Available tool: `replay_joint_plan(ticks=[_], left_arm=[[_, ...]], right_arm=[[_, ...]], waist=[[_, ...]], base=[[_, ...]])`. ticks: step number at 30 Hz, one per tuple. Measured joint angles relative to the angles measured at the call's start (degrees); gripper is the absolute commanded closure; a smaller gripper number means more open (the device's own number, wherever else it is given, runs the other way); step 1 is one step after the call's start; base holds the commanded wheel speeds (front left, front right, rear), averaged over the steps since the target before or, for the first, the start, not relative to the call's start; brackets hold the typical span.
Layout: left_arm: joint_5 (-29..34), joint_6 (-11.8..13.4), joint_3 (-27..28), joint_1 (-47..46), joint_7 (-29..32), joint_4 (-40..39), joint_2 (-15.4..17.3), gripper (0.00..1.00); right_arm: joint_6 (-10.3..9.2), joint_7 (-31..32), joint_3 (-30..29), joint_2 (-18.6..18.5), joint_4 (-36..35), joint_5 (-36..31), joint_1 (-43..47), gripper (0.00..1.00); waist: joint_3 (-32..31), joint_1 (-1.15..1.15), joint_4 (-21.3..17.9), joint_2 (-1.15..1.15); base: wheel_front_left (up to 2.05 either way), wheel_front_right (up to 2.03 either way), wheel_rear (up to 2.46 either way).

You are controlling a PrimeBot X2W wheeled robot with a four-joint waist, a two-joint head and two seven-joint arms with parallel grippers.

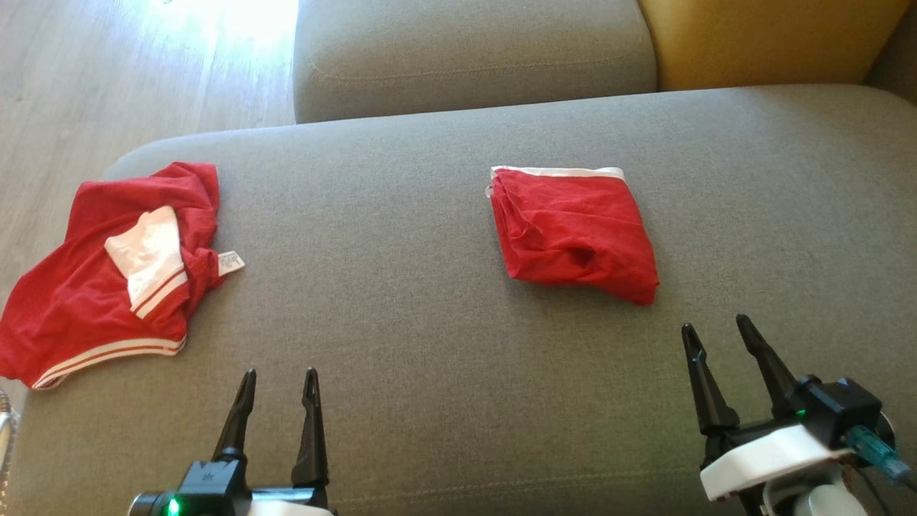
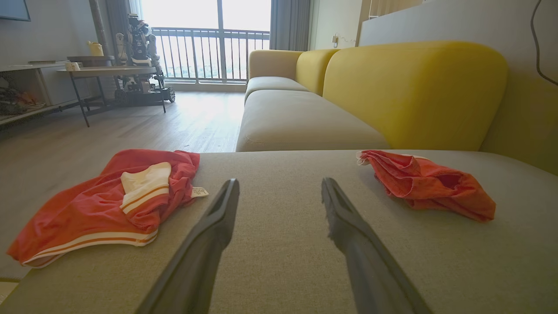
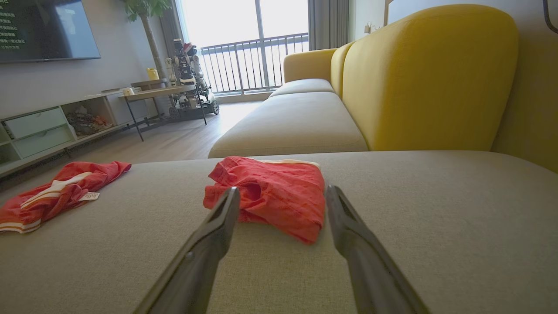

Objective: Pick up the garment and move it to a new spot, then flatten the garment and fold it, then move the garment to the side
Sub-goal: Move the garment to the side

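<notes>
On a grey sofa cushion (image 1: 401, 322), a folded red garment (image 1: 573, 229) lies at 2 o'clock, still to be moved aside. A crumpled red garment (image 1: 107, 279) at 9 o'clock awaits pickup. Wide open and empty: left gripper (image 1: 279, 380) at 7 o'clock, right gripper (image 1: 716, 326) at 5 o'clock.

A wide grey fabric sofa seat cushion (image 1: 430, 358) carried two pieces of clothing, well apart. Near its middle lay a folded red garment (image 1: 573, 233), a white band along its far edge and its near corner slightly bunched. At the cushion's left end lay a crumpled red garment (image 1: 79, 294) with white striped trim, partly overhanging the left edge, its white label (image 1: 231, 263) resting on the fabric.
</notes>
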Motion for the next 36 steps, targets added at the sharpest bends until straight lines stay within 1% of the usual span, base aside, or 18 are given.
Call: replay_joint_plan(ticks=[7, 10, 12, 14, 17, 20, 22, 25, 30, 32, 36], left_arm=[[0.0, 0.0, 0.9, 0.0, 0.0, 0.2, 0.0, 0.00], [0.0, 0.0, 1.5, -0.1, 0.0, 0.2, 0.0, 0.00], [0.0, 0.0, 1.5, -0.1, 0.0, 0.3, 0.0, 0.00], [0.0, -0.1, 1.5, -0.2, 0.0, 0.5, 0.0, 0.00], [0.0, -0.3, 1.1, -0.8, 0.0, 0.8, 0.0, 0.00], [0.0, -0.6, -0.1, -1.7, 0.0, 0.8, 0.0, 0.00], [0.0, -0.6, -0.8, -2.0, 0.0, 0.9, 0.0, 0.00], [0.0, -1.1, -1.7, -3.2, 0.0, 1.0, 0.0, 0.00], [0.2, -1.4, -2.9, -5.8, 0.0, 1.3, 0.0, 0.00], [0.2, -1.4, -3.3, -6.6, 0.0, 1.5, 0.0, 0.00], [0.2, -1.5, -4.3, -8.8, 0.0, 1.6, -0.1, 0.00]], right_arm=[[0.00, 0.0, 0.8, 0.0, 1.6, 1.6, 0.0, 0.00], [0.00, 0.0, 1.8, 0.0, 3.9, 2.6, -0.1, 0.00], [0.00, 0.0, 3.1, 0.1, 6.6, 2.6, -0.6, 0.00], [0.00, 0.0, 4.1, 0.1, 9.9, 5.1, -2.8, 0.00], [0.00, 0.0, 5.1, 0.1, 17.0, 12.4, -9.2, 0.00], [0.00, 0.0, 4.9, 0.1, 24.8, 17.5, -16.5, 0.00], [0.00, 0.5, 3.7, 0.1, 29.3, 20.1, -21.1, 0.00], [0.00, 2.2, -0.1, 0.0, 35.7, 20.8, -28.2, 0.00], [0.00, 9.7, -5.2, -1.4, 44.4, 27.0, -37.6, 0.00], [0.00, 12.0, -7.2, -2.8, 47.3, 29.3, -40.3, 0.00], [-0.01, 14.9, -9.2, -6.7, 53.1, 29.8, -44.1, 0.00]], waist=[[0.1, 0.00, -0.1, 0.00], [0.4, 0.00, 0.0, 0.00], [0.8, 0.00, -0.1, 0.00], [1.3, 0.00, -0.2, 0.00], [1.8, 0.00, 0.3, 0.00], [2.3, 0.00, 1.2, 0.00], [3.0, 0.00, 1.9, 0.00], [4.7, 0.00, 3.0, 0.00], [7.6, 0.01, 5.4, 0.00], [9.0, 0.02, 6.2, 0.00], [11.6, 0.02, 8.0, 0.00]], base=[[0.00, 0.00, 0.00], [0.00, 0.00, 0.00], [0.00, 0.00, 0.00], [0.00, 0.00, 0.00], [0.00, 0.00, 0.00], [0.00, 0.00, 0.00], [0.00, 0.00, 0.00], [0.00, 0.00, 0.00], [0.00, 0.00, 0.00], [0.00, 0.00, 0.00], [0.00, 0.00, 0.00]])
